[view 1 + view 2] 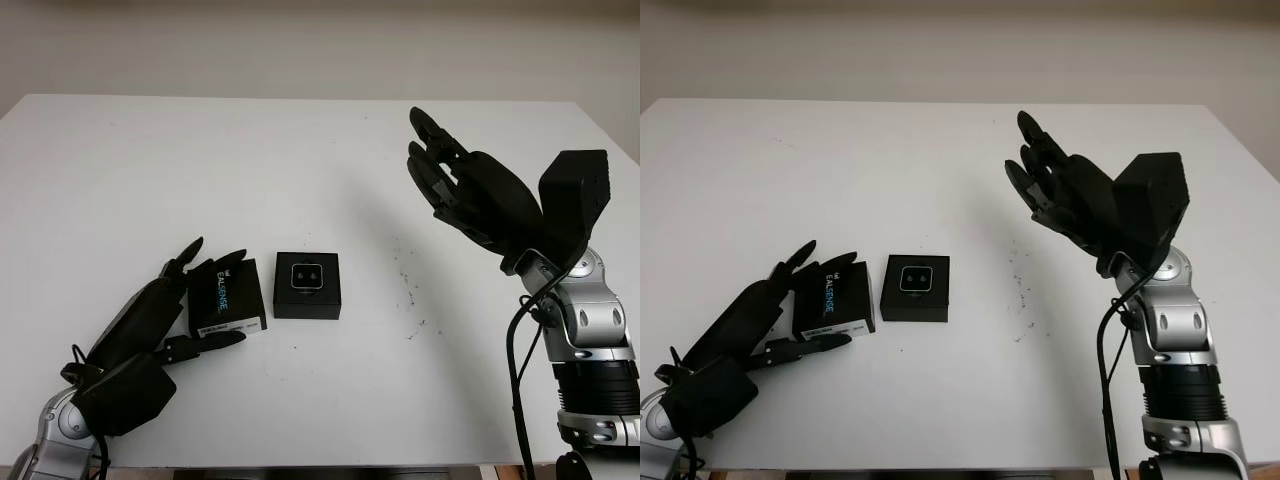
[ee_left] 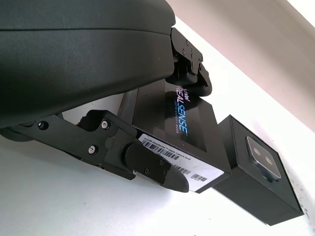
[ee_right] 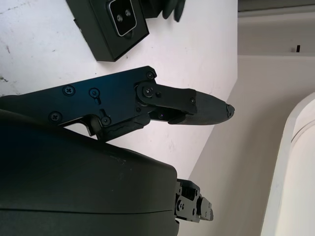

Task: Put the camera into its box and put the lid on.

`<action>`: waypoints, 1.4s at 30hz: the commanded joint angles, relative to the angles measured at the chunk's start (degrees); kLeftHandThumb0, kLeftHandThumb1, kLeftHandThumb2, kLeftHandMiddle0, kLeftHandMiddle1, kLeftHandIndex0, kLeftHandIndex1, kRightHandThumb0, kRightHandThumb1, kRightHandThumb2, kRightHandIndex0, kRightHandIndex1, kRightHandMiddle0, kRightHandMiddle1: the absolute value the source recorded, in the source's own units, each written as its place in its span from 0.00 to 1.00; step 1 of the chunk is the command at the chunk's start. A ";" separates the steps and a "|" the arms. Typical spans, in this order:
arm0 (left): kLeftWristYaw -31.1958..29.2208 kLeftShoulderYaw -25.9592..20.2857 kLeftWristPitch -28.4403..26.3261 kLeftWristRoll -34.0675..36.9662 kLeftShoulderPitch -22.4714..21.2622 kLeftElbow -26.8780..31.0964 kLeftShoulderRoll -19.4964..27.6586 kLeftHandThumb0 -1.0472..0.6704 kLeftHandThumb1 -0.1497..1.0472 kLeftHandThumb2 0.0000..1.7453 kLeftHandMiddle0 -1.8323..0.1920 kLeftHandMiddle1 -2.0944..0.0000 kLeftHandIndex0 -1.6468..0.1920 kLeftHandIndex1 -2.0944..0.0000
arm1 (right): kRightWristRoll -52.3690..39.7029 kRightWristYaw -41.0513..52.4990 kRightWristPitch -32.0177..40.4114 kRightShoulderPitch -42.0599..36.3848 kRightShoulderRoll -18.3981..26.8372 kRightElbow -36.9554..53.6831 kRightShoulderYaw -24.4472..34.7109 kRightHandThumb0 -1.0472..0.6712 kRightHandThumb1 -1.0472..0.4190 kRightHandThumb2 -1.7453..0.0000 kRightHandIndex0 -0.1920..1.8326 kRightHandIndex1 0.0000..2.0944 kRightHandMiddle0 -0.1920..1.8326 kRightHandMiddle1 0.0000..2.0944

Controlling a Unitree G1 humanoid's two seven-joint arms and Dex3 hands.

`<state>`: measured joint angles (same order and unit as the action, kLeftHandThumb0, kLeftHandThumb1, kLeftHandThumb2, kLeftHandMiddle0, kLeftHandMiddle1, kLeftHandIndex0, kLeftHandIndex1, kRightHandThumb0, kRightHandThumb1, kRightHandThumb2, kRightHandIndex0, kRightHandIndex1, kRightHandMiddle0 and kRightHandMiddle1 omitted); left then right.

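Centrally on a white table (image 1: 300,160) sits a small black box (image 1: 307,286), open at the top, with the camera (image 1: 306,276) lying inside it, its two lenses facing up. Just to the left of the box, close beside it or touching, is the black lid (image 1: 228,297), printed with "RealSense" lettering and carrying a white barcode label along one edge.

The left hand (image 1: 175,305) reaches in from the bottom left and is open around the lid, not yet closed on it: the fingers (image 2: 189,69) are by its far edge near the lettering while the thumb (image 2: 152,167) is by the near edge at the barcode label. The lid sits low at the table, slightly tilted; whether it touches the surface cannot be told.

The right hand (image 1: 460,185) is raised well above the table on the right side, holding nothing, its palm turned toward the middle of the table. It is well apart from the box. A few small dark specks (image 1: 408,290) mark the table between the box and the right arm.
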<state>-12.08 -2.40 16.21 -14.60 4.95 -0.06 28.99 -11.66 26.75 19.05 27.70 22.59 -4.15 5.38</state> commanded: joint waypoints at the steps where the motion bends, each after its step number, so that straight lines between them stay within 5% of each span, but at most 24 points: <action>1: -0.91 1.04 0.34 0.29 -0.26 -1.05 -0.01 0.56 0.96 0.03 0.73 0.62 0.70 0.61 | -0.59 -0.49 1.17 0.47 -0.06 1.02 0.67 0.29 0.00 0.69 0.00 0.00 0.00 0.00; 8: -2.71 1.34 -0.33 0.28 -0.78 -1.16 0.50 0.55 0.94 0.03 0.74 0.42 0.70 0.41 | -0.91 -1.10 1.39 0.81 -0.42 0.97 0.37 0.29 0.00 0.69 0.00 0.00 0.00 0.00; 15: -5.70 1.01 -5.92 0.37 -0.43 3.26 1.49 0.53 0.91 0.03 0.77 0.32 0.71 0.33 | -1.16 -1.35 2.03 0.97 -0.69 0.98 0.45 0.29 0.00 0.69 0.00 0.00 0.00 0.00; 31: 1.65 -10.67 -10.15 5.29 -2.24 8.51 0.63 0.56 0.89 0.03 0.74 0.38 0.70 0.33 | -0.43 -3.05 2.05 -0.19 -1.41 1.45 -0.20 0.28 0.00 0.70 0.01 0.01 0.01 0.02; 42: -1.79 -15.04 -15.40 12.86 -8.90 10.87 3.22 0.55 0.88 0.03 0.74 0.33 0.70 0.29 | -0.82 -2.11 1.82 -0.29 -1.70 0.95 -0.18 0.29 0.00 0.70 0.00 0.01 0.00 0.00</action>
<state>-13.54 -17.22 1.33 -2.26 -2.83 9.53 32.05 -12.18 24.53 21.56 27.54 20.88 -3.62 4.97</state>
